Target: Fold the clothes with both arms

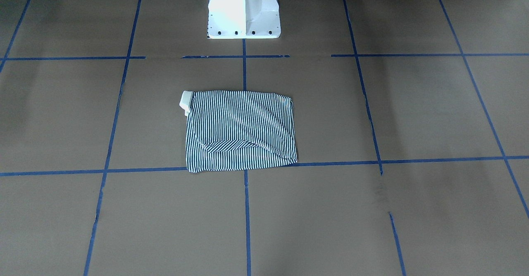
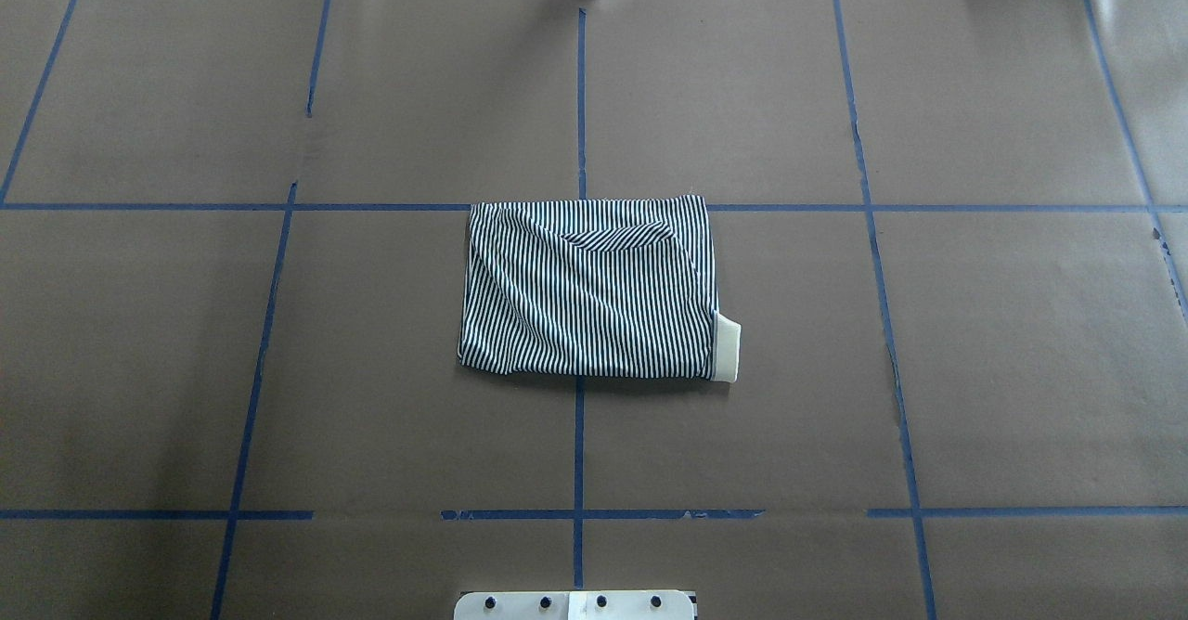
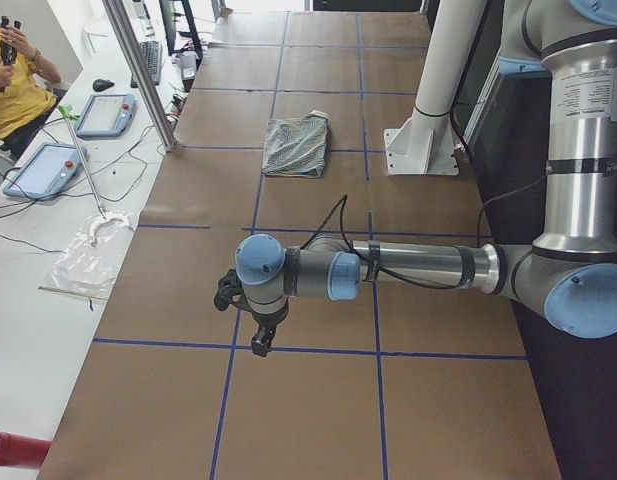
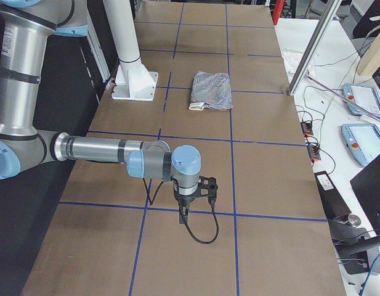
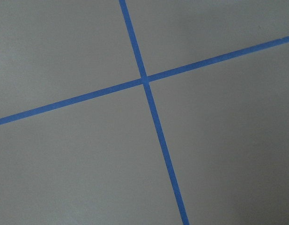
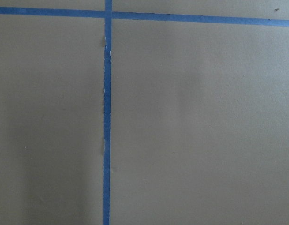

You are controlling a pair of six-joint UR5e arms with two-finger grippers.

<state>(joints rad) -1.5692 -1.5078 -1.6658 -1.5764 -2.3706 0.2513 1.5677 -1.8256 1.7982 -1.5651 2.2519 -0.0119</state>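
- Folded navy-and-white striped polo shirt (image 2: 589, 288) is looking light and limp; grab it by the stacked corners.
- Black left gripper (image 3: 258, 345) and black right gripper (image 4: 183, 216) are hovering far off; both jaws are wide open.

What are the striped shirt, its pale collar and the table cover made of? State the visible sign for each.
Striped shirt: soft matte fabric, probably cotton knit; it folds and wrinkles limply. Collar: thicker-looking cream fabric; it holds a flat edge. Table cover: brown matte paper, it seems; small tears show along the blue tape lines.
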